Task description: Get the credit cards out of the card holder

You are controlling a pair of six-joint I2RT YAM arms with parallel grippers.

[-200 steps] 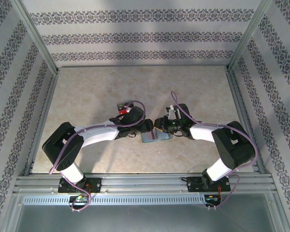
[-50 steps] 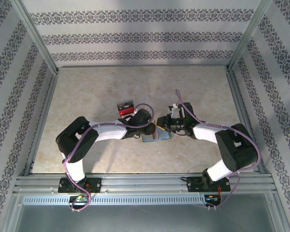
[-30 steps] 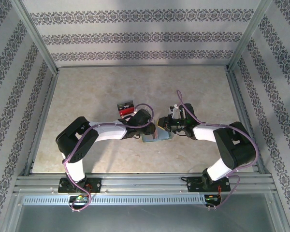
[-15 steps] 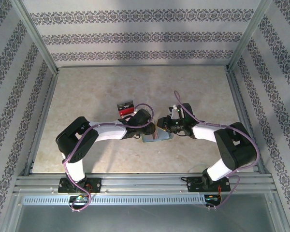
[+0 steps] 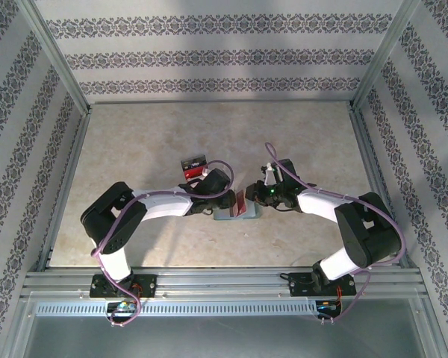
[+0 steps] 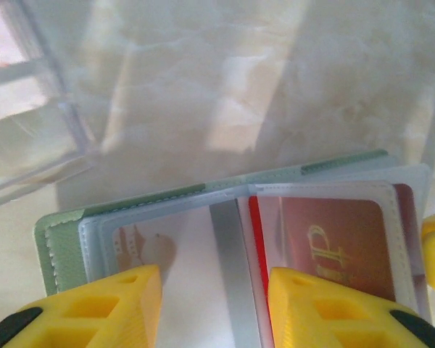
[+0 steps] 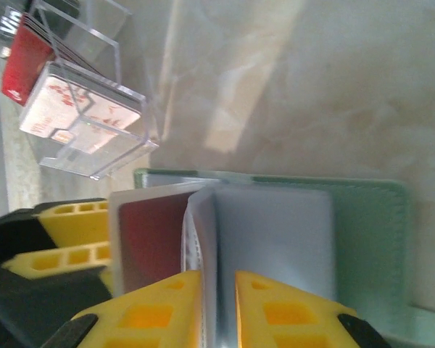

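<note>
1. The pale marbled table is fenced by a metal frame along the near edge and both sides, with patterned walls behind it. Wide bare tabletop lies open on the far side, the left and the right.
2. All the activity sits near the middle of the table, slightly toward the near edge and well apart from every rail.
3. There are two arms, one card holder, one clear tray, and one credit card that can be made out inside the holder. The cards standing in the tray are too close together to count.
4. The card holder lies flat and open between the two grippers. It has a soft pale green-blue cover and clear plastic sleeves bound at a centre fold.
5. The reddish credit card, with a faint emblem, sits inside a clear sleeve on one side of the fold.
6. The left gripper is partly open. Its yellow fingers sit on either side of the fold, over the open sleeves.
7. The right gripper is almost closed, with a clear sleeve leaf of the card holder between its fingers.
8. The clear tray, holding red and dark cards, stands on the table just beyond the left gripper and near the holder without touching it.
</note>
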